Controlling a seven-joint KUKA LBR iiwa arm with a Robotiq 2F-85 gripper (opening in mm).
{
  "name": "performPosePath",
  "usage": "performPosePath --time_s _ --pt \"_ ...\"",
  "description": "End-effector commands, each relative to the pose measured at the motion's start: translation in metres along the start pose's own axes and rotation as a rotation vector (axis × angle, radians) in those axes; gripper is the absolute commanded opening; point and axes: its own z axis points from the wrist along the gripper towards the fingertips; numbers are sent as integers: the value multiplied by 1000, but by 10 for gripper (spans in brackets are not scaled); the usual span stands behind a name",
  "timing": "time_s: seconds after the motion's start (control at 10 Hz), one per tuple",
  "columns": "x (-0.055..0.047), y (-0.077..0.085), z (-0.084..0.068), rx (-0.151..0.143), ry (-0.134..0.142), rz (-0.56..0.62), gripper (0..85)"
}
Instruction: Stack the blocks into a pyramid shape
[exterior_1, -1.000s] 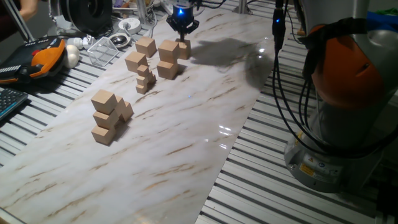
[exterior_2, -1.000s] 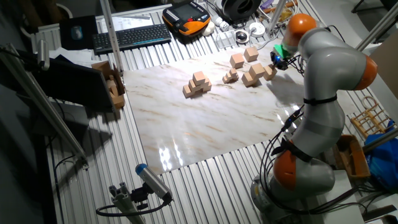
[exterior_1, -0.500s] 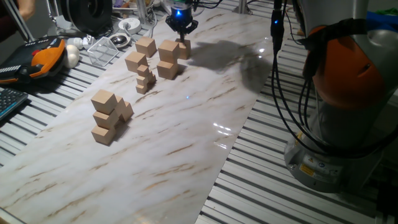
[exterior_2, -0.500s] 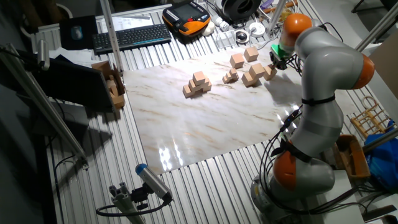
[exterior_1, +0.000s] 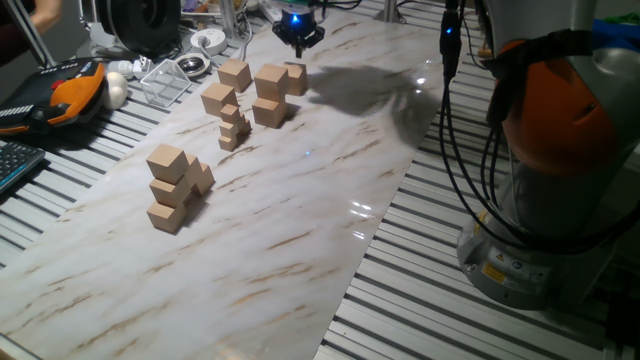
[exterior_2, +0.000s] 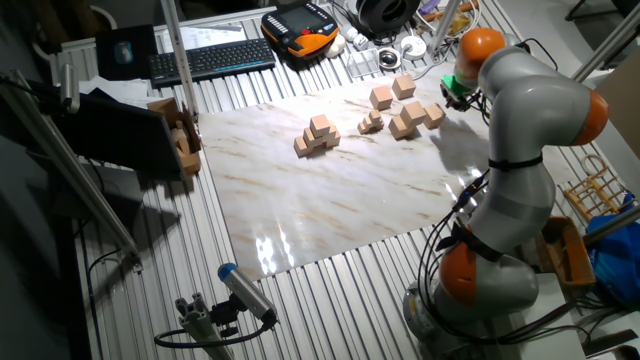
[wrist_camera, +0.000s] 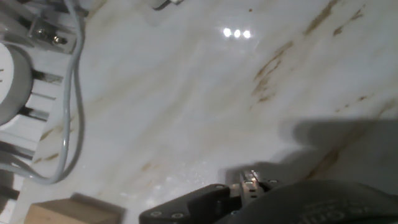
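Pyramid shape stands partly built, left of the loose blocks on the table. Hand hovers just above the rightmost block, holding nothing visible; fingers are shut. Judged step: block selection. Next: descend and grasp.

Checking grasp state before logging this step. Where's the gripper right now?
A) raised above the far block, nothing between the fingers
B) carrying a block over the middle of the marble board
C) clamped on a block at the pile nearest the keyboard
A: the gripper hangs just above the far block, apart from it, and holds nothing.
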Motion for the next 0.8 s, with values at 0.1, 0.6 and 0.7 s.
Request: performPosePath --time_s 0.1,0.6,0.7 --pt "-4 -4 7 -5 16 -5 0" --pt "-1 -7 14 43 113 66 0" --pt "2 -7 13 44 129 76 0"
